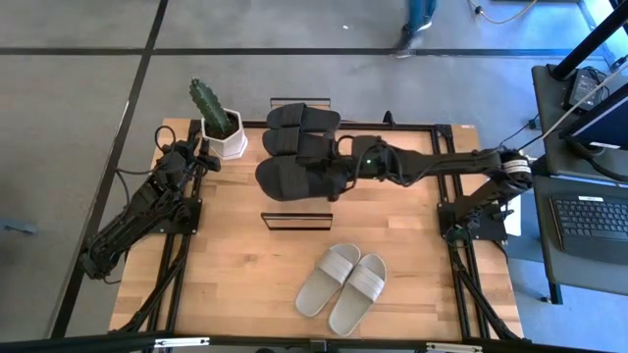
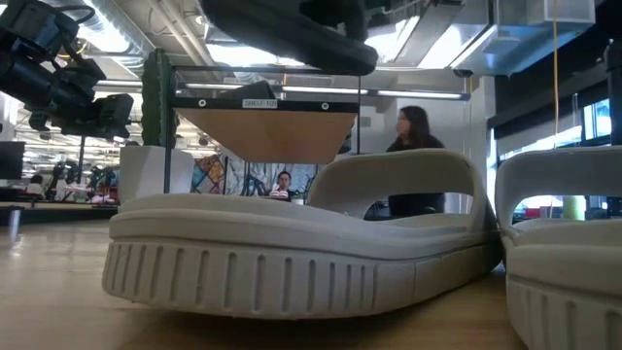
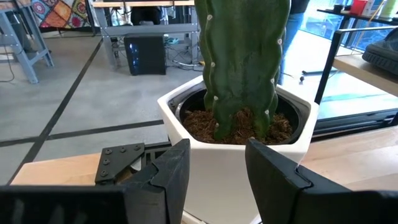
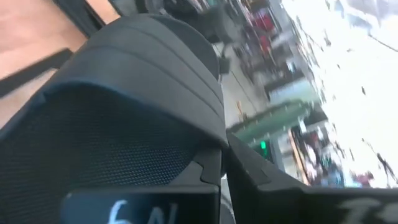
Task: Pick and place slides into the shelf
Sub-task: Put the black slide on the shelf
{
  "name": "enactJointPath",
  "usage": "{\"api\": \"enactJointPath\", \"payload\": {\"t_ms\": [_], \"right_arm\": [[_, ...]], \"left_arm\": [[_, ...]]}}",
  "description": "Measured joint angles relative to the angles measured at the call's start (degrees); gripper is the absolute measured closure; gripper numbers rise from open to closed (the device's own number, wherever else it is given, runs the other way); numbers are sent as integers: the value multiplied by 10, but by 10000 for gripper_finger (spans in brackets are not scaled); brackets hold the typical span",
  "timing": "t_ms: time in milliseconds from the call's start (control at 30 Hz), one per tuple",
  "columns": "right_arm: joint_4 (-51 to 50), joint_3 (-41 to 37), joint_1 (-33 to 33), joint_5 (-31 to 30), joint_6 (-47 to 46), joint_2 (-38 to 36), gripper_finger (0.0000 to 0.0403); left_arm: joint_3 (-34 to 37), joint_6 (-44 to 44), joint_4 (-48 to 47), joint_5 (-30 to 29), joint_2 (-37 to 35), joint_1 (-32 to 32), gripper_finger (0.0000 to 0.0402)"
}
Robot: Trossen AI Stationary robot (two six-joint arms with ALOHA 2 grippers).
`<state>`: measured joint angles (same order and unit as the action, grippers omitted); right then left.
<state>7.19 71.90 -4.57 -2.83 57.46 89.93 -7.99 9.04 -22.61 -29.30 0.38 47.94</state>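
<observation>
Carrying one black slide (image 1: 289,177) over the shelf (image 1: 296,220), the right gripper (image 1: 343,169) is clamped tight on the strap side of that sandal, and in the right wrist view the dark strap (image 4: 124,112) is filling the space just in front of the fingers. The step in hand seems to be the transport of this slide to the shelf. Two more black slides (image 1: 299,129) are lying just behind the gripper, on the far part of the shelf area, and the light grey-beige pair (image 1: 343,284) is waiting well apart, on the near side of the table. The held slide is lying flat with its long axis across the table, reaching away from the gripper toward the cactus pot (image 1: 222,132); which end is the toe I cannot tell. The next move probably calls for lowering it level beside the other black slides and then opening the fingers. The left gripper (image 3: 214,168) is waiting, open, right in front of the cactus pot.
</observation>
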Motion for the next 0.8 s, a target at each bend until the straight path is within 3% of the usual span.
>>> {"api": "enactJointPath", "payload": {"t_ms": [133, 233, 400, 800], "right_arm": [[-18, 30, 16, -72, -43, 24, 392], [-87, 66, 31, -109, -66, 42, 392], [-169, 115, 51, -112, -113, 65, 392], [-158, 118, 63, -111, -132, 100, 392]], "left_arm": [[0, 0, 0, 0, 0, 0, 254], [0, 0, 0, 0, 0, 0, 254], [0, 0, 0, 0, 0, 0, 254], [0, -1, 0, 0, 0, 0, 254]]}}
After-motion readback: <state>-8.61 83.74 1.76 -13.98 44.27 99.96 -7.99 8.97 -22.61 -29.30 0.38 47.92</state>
